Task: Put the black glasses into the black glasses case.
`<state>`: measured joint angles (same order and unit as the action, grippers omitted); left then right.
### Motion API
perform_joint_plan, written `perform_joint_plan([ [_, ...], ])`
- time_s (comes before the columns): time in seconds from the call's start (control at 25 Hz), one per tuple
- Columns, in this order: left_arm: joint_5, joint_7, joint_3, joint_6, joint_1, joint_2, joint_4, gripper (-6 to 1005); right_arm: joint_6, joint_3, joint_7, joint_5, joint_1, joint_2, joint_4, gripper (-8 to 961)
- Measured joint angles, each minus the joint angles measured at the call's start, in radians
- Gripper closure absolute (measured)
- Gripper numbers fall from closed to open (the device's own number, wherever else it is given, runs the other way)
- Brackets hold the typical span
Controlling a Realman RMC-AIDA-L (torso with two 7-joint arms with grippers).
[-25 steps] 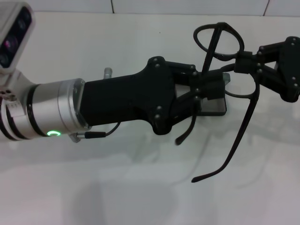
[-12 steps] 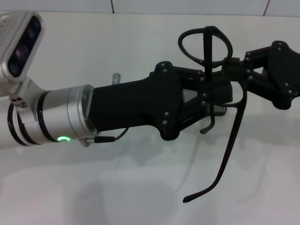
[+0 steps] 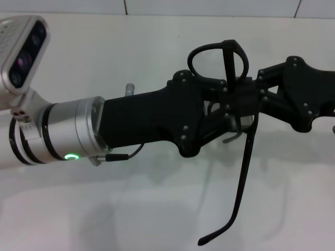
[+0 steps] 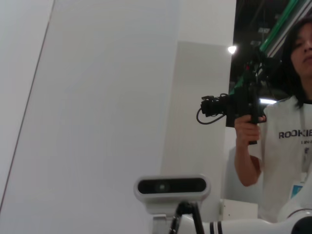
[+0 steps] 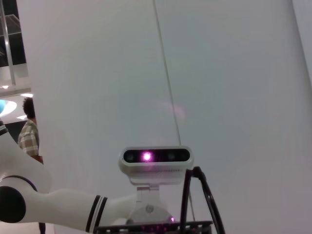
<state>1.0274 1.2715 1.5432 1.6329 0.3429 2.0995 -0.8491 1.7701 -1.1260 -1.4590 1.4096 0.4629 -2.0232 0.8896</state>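
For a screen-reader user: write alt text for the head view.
Two black robot grippers meet above a white table, both at a pair of black glasses held in the air. The left gripper reaches in from the left, the right gripper from the right. One lens ring stands above them, and one long temple arm hangs down toward the table.

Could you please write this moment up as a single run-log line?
stage: glasses held in mid-air | left gripper: at black glasses | right gripper: at frame, opposite side | glasses: one temple arm hanging down | case: partly visible
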Motion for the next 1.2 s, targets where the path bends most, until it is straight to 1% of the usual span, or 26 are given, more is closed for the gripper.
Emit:
perform_joint_plan([
  [0.24, -0.038, -0.022, 0.010, 0.004, -0.006, -0.003, 0.024, 889, -0.008, 0.006, 0.009, 0.000, -0.004, 0.000, -0.009, 896],
  [0.56, -0.039, -0.027, 0.023, 0.025, -0.007, -0.004, 0.027, 889, -0.029, 0.009, 0.032, 0.000, -0.003, 0.001, -0.038, 896],
  [0.92, -0.074, -0.057, 0.020, 0.021, 0.002, -0.003, 0.094, 888, -0.008, 0.002, 0.032, -0.023, -0.006, 0.001, -0.040, 896],
  [1.2, -0.084, -0.061, 0.016, 0.019, 0.004, -0.001, 0.112, 888, 0.011, 0.002, 0.032, -0.024, -0.006, 0.001, -0.040, 896],
])
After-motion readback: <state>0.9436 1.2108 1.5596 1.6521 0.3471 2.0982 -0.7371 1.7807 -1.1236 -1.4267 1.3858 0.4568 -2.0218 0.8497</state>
